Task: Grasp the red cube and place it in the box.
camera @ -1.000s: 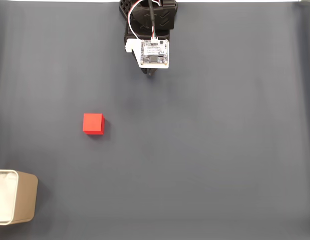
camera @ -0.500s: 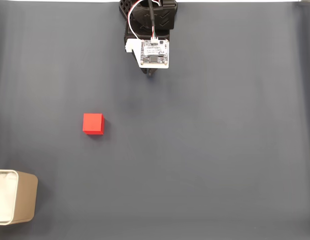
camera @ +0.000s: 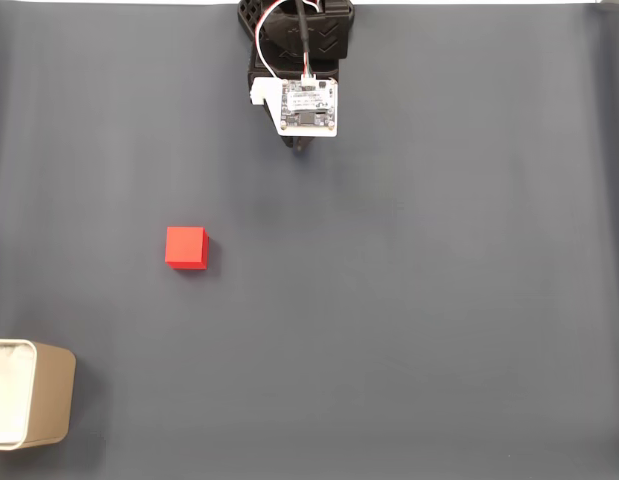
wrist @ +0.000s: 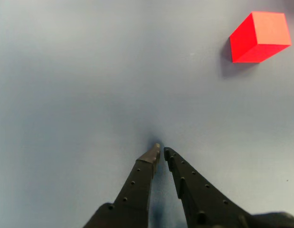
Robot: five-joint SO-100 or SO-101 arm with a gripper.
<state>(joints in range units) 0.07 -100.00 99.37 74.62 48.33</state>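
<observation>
Fingers (wrist: pixel 160 151) at the bottom centre of the wrist view: two dark tapered prongs with tips nearly touching, drawn together on nothing, hovering low over the grey surface (wrist: pixel 80 85) with a faint shadow just beyond the tips. Farther out, at the upper right of the same view: the red cube (wrist: pixel 259 37), resting flat, well apart from the fingertips, casting a small shadow to its lower left.

Seen from above in the fixed view: arm (camera: pixel 298 70) at the top centre of the frame, white circuit board on its wrist, dark tip poking out just below the board. Red cube (camera: pixel 186 247) left of centre, untouched, square to the frame, well clear of the arm. Box (camera: pixel 51 405) at the lower left corner, partly cut by the frame edge, tan wall outside, pale interior, holding nothing as far as can be seen, and well apart from the cube.

Progress, judged from this layout: nothing done yet. Cube not grasped, box not filled. Left to do: spread the fingers, reach down and left toward the cube, close on it, lift, carry to the lower left corner, release over the box.
</observation>
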